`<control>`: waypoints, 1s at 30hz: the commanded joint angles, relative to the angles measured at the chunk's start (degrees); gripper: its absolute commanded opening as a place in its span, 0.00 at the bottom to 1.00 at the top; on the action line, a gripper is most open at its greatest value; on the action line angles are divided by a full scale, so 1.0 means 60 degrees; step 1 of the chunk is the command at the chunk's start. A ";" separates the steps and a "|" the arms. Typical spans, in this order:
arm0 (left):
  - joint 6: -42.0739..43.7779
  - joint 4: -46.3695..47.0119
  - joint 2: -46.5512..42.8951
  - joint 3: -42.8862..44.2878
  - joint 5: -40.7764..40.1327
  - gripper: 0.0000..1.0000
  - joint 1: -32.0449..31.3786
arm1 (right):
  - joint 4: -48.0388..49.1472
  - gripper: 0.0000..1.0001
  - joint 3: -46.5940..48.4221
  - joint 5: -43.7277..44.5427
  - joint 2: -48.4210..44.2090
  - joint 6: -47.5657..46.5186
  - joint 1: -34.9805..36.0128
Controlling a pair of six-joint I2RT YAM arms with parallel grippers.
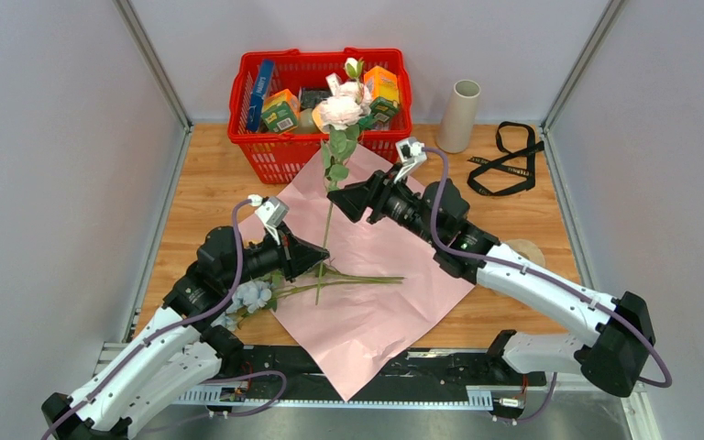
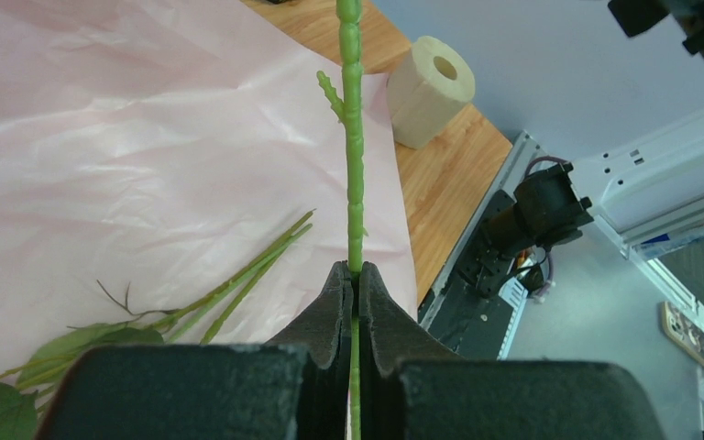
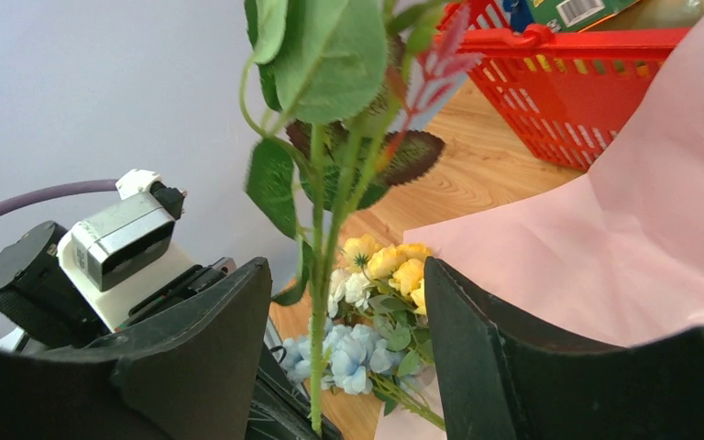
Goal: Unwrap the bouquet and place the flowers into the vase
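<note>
The bouquet lies unwrapped: its pink paper [image 1: 376, 316] is spread flat on the table. A pale pink flower [image 1: 340, 111] stands nearly upright on a long green stem [image 2: 355, 137]. My left gripper [image 2: 356, 270] is shut on that stem low down. Higher up, my right gripper [image 3: 346, 266] is open with the same stem [image 3: 318, 302] passing between its fingers, untouched. Blue blooms [image 3: 348, 348] and yellow blooms [image 3: 394, 266] lie by the paper's left corner, their stems [image 1: 357, 280] across the sheet. The beige vase [image 1: 458, 115] stands at the back right, apart from both grippers.
A red basket [image 1: 266, 151] of groceries stands at the back, right behind the raised bloom. A black ribbon [image 1: 504, 158] lies to the right of the vase. A tape roll [image 2: 431, 87] sits on the wood at the paper's right edge. Grey walls close in both sides.
</note>
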 commanded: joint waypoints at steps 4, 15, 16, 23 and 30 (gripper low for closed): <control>0.0611 0.0027 0.0052 0.0359 0.0419 0.00 0.0029 | -0.0787 0.52 0.0799 -0.0732 0.0473 -0.0271 -0.0068; 0.1020 -0.1391 0.0417 0.1133 -0.0546 0.44 0.0029 | -0.0876 0.00 0.1209 -0.0118 0.0299 -0.1264 -0.0258; 0.1065 -0.1684 0.0433 0.1222 -0.0867 0.77 0.0029 | -0.0890 0.00 0.1282 0.0174 0.0196 -0.1586 -0.0273; 0.1593 -0.2844 0.0038 0.1649 -0.2200 0.78 0.0029 | -0.0861 0.00 0.2072 0.2707 -0.0186 -0.3871 -0.1296; 0.1535 -0.3503 -0.1147 0.0975 -0.4528 0.78 0.0014 | 0.0984 0.00 0.3404 0.4251 0.0311 -0.6599 -0.3650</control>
